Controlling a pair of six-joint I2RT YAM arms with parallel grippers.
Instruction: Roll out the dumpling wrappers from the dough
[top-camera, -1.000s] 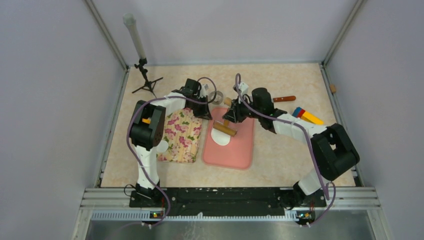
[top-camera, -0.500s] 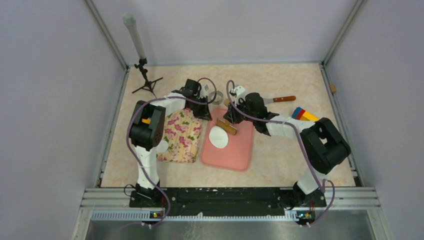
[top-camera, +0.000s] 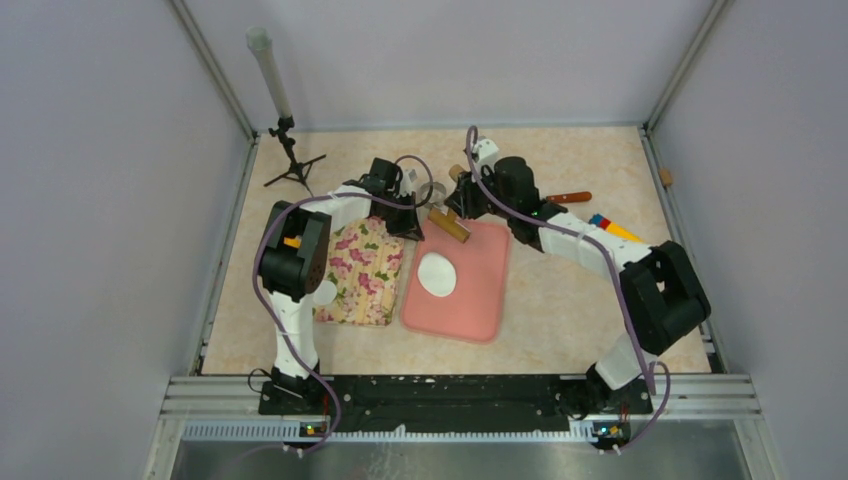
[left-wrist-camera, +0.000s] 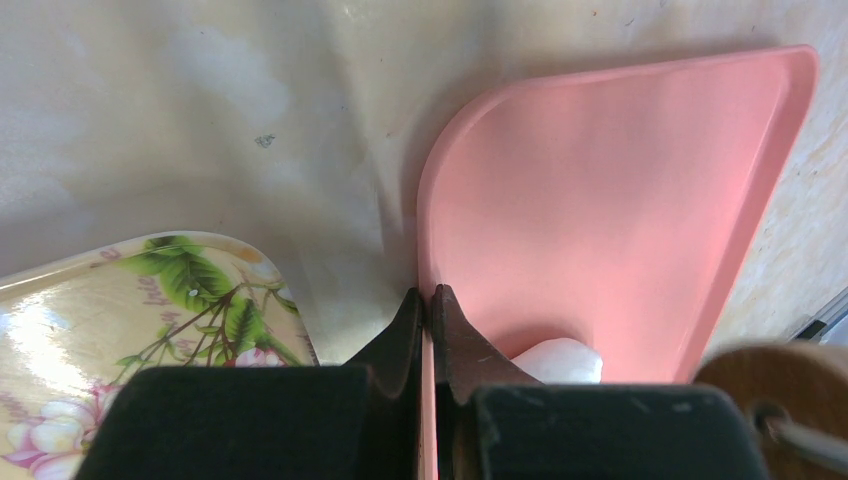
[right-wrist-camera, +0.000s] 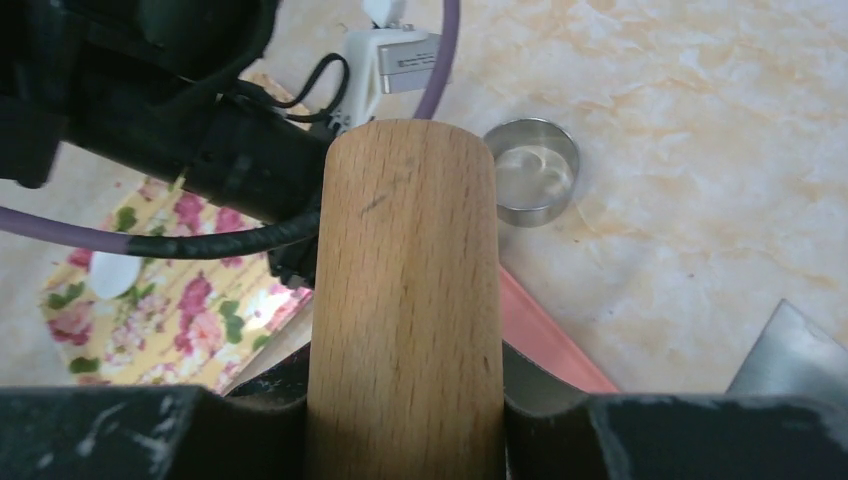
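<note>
Two grippers meet at the far left corner of the pink board (top-camera: 478, 300). The right gripper (top-camera: 460, 208) clamps the handle of a wooden roller, one finger on each side of the handle, and the right wrist view shows this handle up close. The roller sits tilted across the board's far edge; whether it touches the board I cannot tell. Just beside it, the left gripper (left-wrist-camera: 428, 302) has its fingers pressed together on the thin rim of the pink board, pinching that edge near the corner. The dough (top-camera: 437, 273), a flattened white oval, lies on the left half of the board, nearer the arm bases than both grippers and clear of the roller; in the left wrist view a lump of it shows just to the right of the closed fingers. Left of the board and close against it sits a floral tray (top-camera: 365, 268), and the right wrist view shows one small white dumpling wrapper (right-wrist-camera: 112, 272) lying on it. Beyond the board's far edge, a metal ring cutter (right-wrist-camera: 530, 172) stands on the marbled table (top-camera: 560, 310). Further right lie a wooden-handled tool (top-camera: 568, 197) and some coloured pieces (top-camera: 612, 230), well apart from the dough. A black tripod stand (top-camera: 292, 160) occupies the far left corner.
</note>
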